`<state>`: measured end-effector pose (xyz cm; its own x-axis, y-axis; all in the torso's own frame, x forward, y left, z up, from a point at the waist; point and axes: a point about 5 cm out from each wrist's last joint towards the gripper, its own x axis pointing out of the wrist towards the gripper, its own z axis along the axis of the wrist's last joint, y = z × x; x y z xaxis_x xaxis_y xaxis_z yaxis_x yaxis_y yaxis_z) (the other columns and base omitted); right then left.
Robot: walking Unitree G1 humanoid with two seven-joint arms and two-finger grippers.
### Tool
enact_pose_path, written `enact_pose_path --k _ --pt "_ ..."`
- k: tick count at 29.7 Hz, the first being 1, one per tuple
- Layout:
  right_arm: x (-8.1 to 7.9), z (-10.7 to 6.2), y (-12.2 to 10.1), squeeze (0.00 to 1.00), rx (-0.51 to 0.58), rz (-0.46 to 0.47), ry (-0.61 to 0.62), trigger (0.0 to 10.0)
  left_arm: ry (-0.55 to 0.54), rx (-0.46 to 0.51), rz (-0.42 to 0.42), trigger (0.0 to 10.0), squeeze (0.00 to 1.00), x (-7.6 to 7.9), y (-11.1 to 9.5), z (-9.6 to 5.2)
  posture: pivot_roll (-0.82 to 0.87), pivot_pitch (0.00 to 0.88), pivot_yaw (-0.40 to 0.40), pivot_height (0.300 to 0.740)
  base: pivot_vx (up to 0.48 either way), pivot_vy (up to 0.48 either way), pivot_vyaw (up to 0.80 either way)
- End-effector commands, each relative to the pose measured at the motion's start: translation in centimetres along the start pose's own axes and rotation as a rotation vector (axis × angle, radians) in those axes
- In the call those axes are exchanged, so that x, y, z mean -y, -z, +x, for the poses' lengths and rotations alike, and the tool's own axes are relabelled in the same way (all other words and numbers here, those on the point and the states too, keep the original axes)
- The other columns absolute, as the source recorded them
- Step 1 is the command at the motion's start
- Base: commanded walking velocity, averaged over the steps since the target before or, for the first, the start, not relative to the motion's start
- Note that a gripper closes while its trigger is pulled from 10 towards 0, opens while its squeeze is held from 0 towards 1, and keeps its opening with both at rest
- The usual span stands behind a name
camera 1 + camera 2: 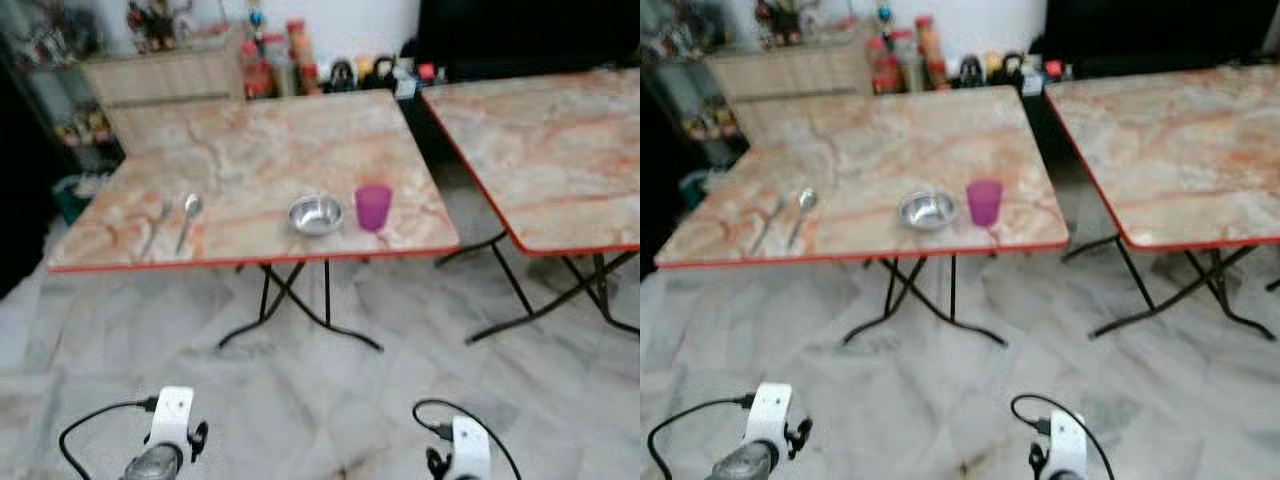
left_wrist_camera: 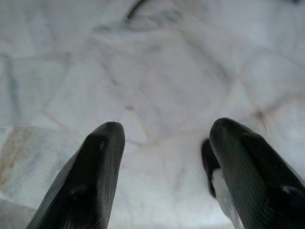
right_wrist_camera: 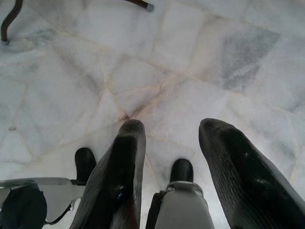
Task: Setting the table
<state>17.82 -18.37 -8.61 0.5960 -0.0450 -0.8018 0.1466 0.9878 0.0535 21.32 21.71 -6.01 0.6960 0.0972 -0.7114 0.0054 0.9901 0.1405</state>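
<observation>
**Folding table laid with bowl, cup and two utensils; both arms hang low**

A marble-patterned folding table (image 1: 250,150) with a red edge and black crossed legs stands ahead on the pale marble floor (image 1: 320,380). Near its front edge sit a small steel bowl (image 1: 316,214) and, just beside it on the robot's right, a translucent purple cup (image 1: 373,207), upright. Toward the left of the same edge lie a spoon (image 1: 188,219) and a second slim utensil (image 1: 158,226), side by side, handles pointing to the front edge; the blur hides what the second one is. A second table (image 1: 550,150) of the same kind stands to the right, apart from the first by a narrow gap. Behind them, bottles and jars (image 1: 275,60) crowd along the wall beside a low wooden cabinet (image 1: 165,75).

Both arms hang down well short of the table. The left gripper (image 2: 164,138) points at the floor, fingers spread apart and holding nothing. The right gripper (image 3: 169,138) does the same, its fingers parted and empty above the tiles, with the robot's feet (image 3: 181,169) beneath
</observation>
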Motion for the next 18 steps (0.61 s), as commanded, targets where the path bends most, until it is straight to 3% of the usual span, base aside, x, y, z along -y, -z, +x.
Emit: enact_pose_path --k 1,10,18 --pt "-0.2 0.1 -0.5 0.0 0.011 0.017 0.0 10.0 -0.002 0.001 0.016 10.0 0.0 -0.1 -0.7 0.2 0.01 0.0 0.057 0.74 0.334 0.0 0.0" --pt "-0.1 0.1 -0.7 0.0 0.015 0.015 -0.003 10.0 0.007 -0.021 -0.01 10.0 0.0 0.5 -0.5 0.3 0.01 0.0 0.039 0.74 0.375 0.0 0.0" --pt "0.1 0.1 -0.7 0.0 0.014 0.012 -0.004 10.0 0.02 -0.04 -0.005 10.0 0.0 1.1 -0.1 0.2 0.01 0.0 0.031 0.74 0.0 0.0 0.0"
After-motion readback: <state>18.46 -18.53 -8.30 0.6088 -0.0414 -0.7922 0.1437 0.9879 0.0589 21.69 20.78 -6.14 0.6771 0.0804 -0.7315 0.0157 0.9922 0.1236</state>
